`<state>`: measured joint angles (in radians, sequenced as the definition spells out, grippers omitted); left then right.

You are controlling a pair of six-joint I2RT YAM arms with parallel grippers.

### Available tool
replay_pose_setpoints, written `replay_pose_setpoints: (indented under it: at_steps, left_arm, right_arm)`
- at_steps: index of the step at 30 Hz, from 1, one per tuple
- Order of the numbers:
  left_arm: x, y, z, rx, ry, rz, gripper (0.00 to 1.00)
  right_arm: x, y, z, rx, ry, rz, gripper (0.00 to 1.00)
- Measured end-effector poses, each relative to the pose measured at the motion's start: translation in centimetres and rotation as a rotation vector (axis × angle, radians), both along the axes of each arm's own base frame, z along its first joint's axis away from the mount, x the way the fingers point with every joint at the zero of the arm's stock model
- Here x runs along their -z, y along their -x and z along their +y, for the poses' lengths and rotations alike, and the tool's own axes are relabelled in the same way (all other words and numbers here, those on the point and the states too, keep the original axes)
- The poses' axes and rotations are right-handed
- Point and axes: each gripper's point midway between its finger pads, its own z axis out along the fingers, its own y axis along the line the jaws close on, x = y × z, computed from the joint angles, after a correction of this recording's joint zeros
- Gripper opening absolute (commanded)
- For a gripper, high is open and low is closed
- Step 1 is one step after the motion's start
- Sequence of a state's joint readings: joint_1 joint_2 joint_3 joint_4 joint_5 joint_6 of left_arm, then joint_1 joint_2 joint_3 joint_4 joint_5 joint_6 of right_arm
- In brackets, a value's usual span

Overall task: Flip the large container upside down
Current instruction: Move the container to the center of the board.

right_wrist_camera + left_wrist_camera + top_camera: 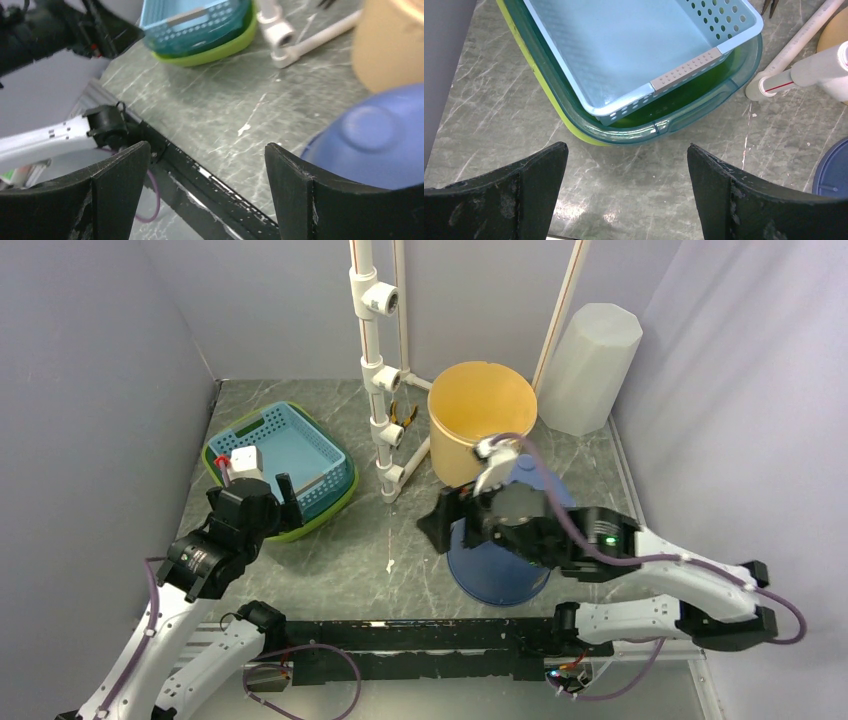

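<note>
The blue container [500, 575], taken to be the task's thing because the right arm hangs over it, stands on the bench [340, 540] directly in front of the yellow tub [480, 410]. It appears to be base-up already, since the right wrist view shows a rounded surface with a round dimple. Whether it touches the tub cannot be told. The right fingers [115, 185] are spread wide with nothing between them, by the container's left side, toward the pipe stand. The left fingers [529, 190] are likewise released and empty, well to the left of the tub, by the stacked baskets [634, 45]. Hazards, as judged: a grip on that rounded surface may slip and let the container roll. A swing while tipping it could strike the tub or the pipe stand [380, 360] just left of the tub. The container also sits toward the arm rail on the near side (little margin there), so a push could slide it off the bench. No brand, label or legible writing is found; only a red line shows on a pipe fitting.
</note>
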<state>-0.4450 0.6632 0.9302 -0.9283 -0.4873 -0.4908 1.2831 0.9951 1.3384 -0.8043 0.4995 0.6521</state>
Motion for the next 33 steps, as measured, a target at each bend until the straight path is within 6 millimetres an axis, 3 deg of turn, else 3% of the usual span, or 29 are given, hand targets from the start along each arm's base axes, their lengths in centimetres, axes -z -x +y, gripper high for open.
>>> replay_pose_setpoints:
  at_steps: [3,6,9,12,15,20,27,33]
  left_arm:
    - [0.0,0.0,0.0,-0.001,0.0,0.0,0.94]
    - [0.0,0.0,0.0,-0.001,-0.001,0.002,0.94]
    - [0.0,0.0,0.0,-0.002,-0.001,0.002,0.94]
    - [0.0,0.0,0.0,-0.002,-0.001,0.002,0.94]
    - [0.0,0.0,0.0,-0.002,-0.001,0.001,0.94]
    - [-0.1,0.0,0.1,-0.003,0.001,-0.003,0.94]
    - [-0.2,0.1,0.1,-0.002,0.007,-0.012,0.94]
    - [-0.2,0.1,0.0,0.005,0.011,-0.01,0.94]
  right_arm:
    - [1.9,1.7,4.1,-0.092,0.045,0.026,0.88]
    - [7.1,3.2,7.7,-0.099,0.21,0.064,0.92]
    - [12.8,4.6,9.1,-0.042,0.432,0.083,0.98]
    - [16.4,5.5,9.1,0.067,0.597,0.082,0.99]
    - [18.4,5.2,7.5,0.169,0.719,0.061,0.99]
    - [19.2,4.3,3.8,0.287,0.777,0.058,0.99]
    - [20.3,2.6,-3.0,0.401,0.664,0.204,0.99]
    - [19.8,0.3,-7.0,0.516,0.452,0.306,0.99]
